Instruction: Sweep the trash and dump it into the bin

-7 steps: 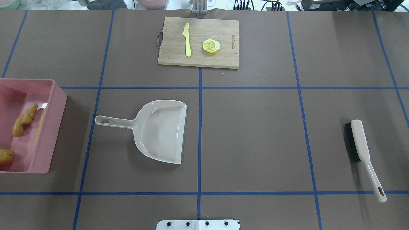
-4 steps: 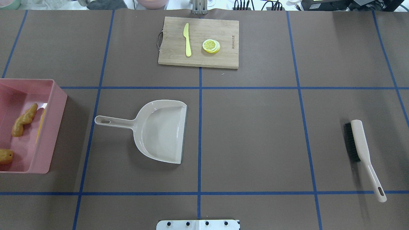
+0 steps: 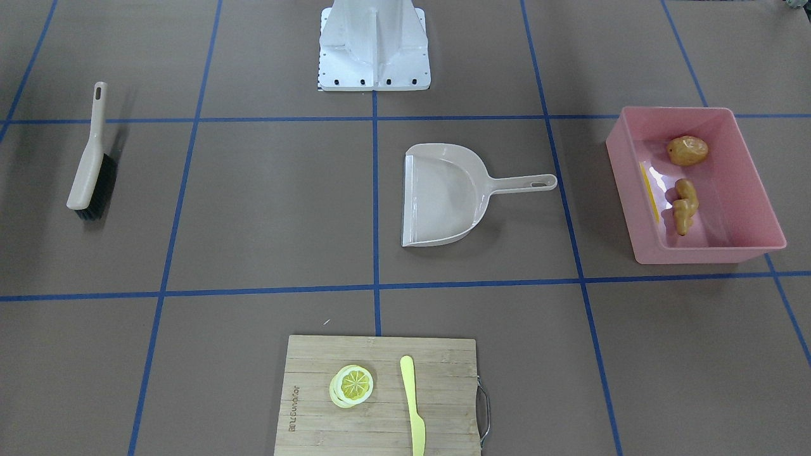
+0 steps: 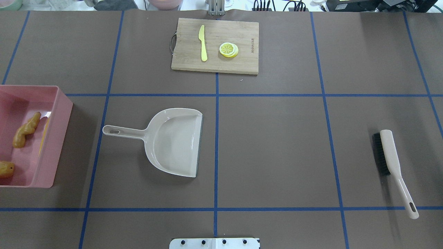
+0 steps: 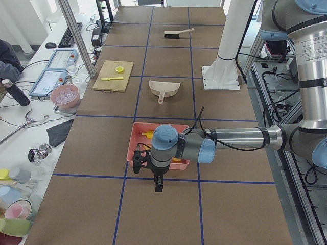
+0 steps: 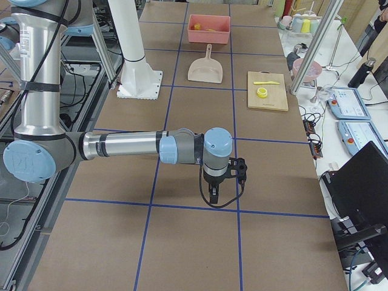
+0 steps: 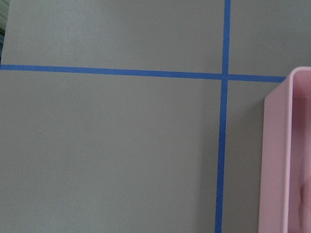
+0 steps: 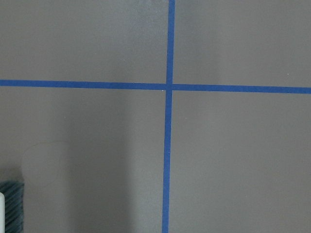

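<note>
- The pink bin (image 3: 709, 254) sits at the table's left edge, and it holds all 3 pieces of trash.
- The brown potato (image 3: 687, 151) lies near the bin's corner closest to the robot; the knobbly ginger root (image 3: 684, 214) lies apart from it in the middle of the floor.
- The corn cob (image 3: 649, 190) shows only as a thin yellow strip against the bin's inner wall on the dustpan's side; most of it is hidden.
- The beige dustpan (image 3: 443, 196) lies flat and empty near the table's centre, its handle pointing at the bin.
- The brush (image 3: 89, 171) lies alone near the table's right edge.
- At the far edge, the wooden cutting board (image 3: 380, 392) carries the lemon slices (image 3: 351, 385) and the yellow plastic knife (image 3: 413, 405); neither is trash.
- The left gripper (image 5: 159, 185) hangs just beside the bin, toward the table's left end. The right gripper (image 6: 213, 195) hangs over the right end near the brush. Both show only in the side views, so I cannot tell whether either is wide or narrow; neither appears to hold a tool.
- Judgement: sweeping and dumping look done, with no trash left on the table.
</note>
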Robot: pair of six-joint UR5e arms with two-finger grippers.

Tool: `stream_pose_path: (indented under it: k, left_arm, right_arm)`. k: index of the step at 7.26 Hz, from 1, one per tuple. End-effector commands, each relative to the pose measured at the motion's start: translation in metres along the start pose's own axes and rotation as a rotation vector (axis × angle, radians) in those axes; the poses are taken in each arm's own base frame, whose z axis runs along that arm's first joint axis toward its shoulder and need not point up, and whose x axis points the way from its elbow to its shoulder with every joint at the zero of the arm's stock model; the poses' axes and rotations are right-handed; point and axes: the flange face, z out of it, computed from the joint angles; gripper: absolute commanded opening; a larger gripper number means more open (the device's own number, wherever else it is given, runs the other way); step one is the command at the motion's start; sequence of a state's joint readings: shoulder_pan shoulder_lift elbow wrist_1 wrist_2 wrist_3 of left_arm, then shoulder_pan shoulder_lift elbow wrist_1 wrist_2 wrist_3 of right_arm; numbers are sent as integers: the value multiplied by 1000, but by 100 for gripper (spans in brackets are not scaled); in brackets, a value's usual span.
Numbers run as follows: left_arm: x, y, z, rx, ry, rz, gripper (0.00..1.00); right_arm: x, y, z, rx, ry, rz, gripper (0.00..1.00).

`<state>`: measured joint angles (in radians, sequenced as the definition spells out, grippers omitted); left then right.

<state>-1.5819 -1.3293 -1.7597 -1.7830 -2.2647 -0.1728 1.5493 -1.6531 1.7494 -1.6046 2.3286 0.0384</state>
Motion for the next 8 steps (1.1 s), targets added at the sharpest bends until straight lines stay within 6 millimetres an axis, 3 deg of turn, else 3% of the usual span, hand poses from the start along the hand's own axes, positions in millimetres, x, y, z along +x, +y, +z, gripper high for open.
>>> stream_pose_path:
  k: [1, 2, 8]
  left_arm:
    - [2, 1, -3, 5, -1, 2, 99]
    - [-2, 9, 1, -8, -5, -3, 99]
    - [-1, 6, 1, -3, -5, 1, 99]
  right_arm:
    - [0, 0, 0, 0, 0, 0, 100]
    - [0, 0, 0, -1, 0, 1, 100]
    - [3, 4, 3, -6, 2, 6, 100]
